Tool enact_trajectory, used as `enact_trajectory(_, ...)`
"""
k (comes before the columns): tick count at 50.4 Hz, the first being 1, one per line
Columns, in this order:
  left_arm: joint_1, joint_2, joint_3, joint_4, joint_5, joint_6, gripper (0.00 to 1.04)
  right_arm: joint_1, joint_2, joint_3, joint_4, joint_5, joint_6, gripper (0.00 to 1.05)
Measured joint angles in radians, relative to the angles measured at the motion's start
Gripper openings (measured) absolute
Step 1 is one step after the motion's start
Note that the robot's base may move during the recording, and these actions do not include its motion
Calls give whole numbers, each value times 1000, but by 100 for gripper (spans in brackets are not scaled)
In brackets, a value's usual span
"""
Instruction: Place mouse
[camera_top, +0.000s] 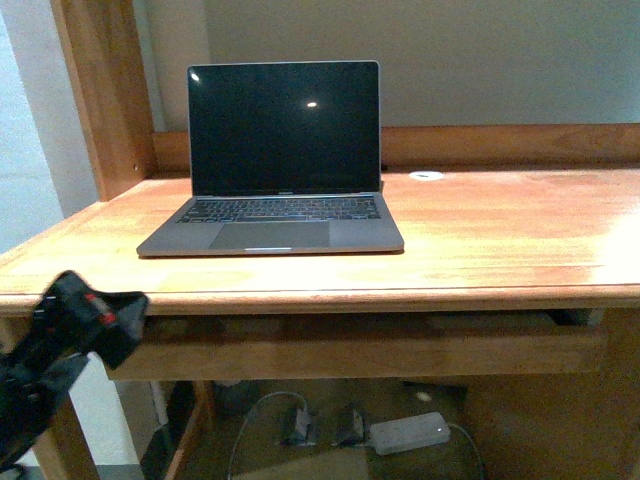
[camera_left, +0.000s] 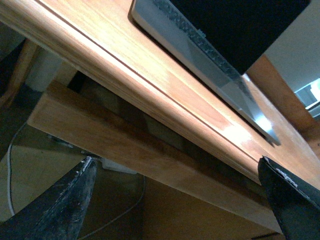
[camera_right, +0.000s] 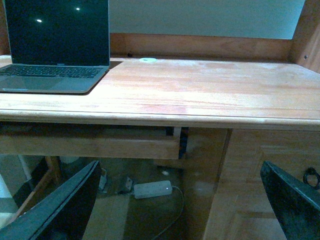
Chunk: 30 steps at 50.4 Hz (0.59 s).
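Left gripper (camera_left: 176, 162) low at desk's (camera_top: 500, 230) near-left edge, jaws spread.
Right gripper (camera_right: 181, 164) likewise spread; laptop (camera_top: 280, 160) open on desk's left half.

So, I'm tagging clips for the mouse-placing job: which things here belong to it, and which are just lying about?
Job: left pincer, open; right pincer, open; wooden desk. No mouse shows in any view.
Lying about: open grey laptop, white power adapter on the floor, small white disc.
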Motion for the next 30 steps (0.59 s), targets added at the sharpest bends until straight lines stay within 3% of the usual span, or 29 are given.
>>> enact_trajectory(18, -4, 5, 18, 5, -25, -9, 98, 0, 0, 0, 0, 0, 0, 98)
enact_trajectory(30, 25, 126, 11, 71, -123, -53, 98, 0, 0, 0, 0, 0, 0, 98)
